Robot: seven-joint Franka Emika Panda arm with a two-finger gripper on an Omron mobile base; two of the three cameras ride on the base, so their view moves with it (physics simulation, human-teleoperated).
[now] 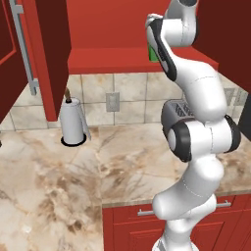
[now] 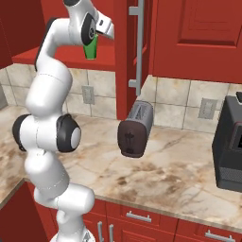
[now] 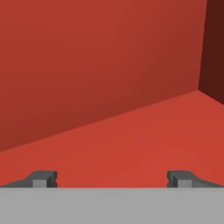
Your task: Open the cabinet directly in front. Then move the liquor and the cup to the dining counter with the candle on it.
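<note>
Red wall cabinet [image 1: 117, 59] stood open, doors swung aside for shelf access. Two-finger gripper [image 3: 112, 179] spread wide, empty, facing bare shelf. Small green tapered cup [image 2: 91, 47] on shelf beside wrist, ungrasped.

Matt, smooth red cabinet [image 1: 122, 61] interior; brushed silver metal bar handle [image 2: 137, 45]; glossy veined marble counter [image 1: 54, 181]; smooth green cup [image 2: 90, 47]; dark metallic toaster [image 2: 135, 130].
</note>
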